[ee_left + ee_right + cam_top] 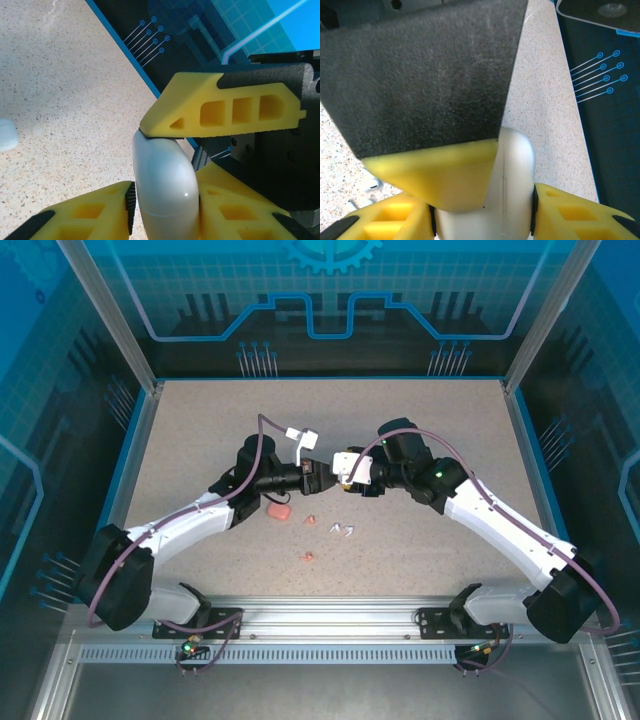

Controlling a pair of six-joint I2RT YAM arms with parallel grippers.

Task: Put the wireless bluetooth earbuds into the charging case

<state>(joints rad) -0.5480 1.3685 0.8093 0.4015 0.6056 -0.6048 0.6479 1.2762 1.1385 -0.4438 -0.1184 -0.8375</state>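
A closed white charging case is held above the table between both arms. My left gripper is closing on its sides, pads still apart. My right gripper is shut on the same case from the opposite side, and one of its yellow fingers rests on the case's top in the left wrist view. In the top view the left gripper and right gripper meet mid-table. Two white earbuds and two pinkish earbuds lie loose on the table in front of them.
A closed pink case sits on the table under the left forearm. A pale white object shows at the left wrist view's edge. The blue wall bounds the speckled table at the back.
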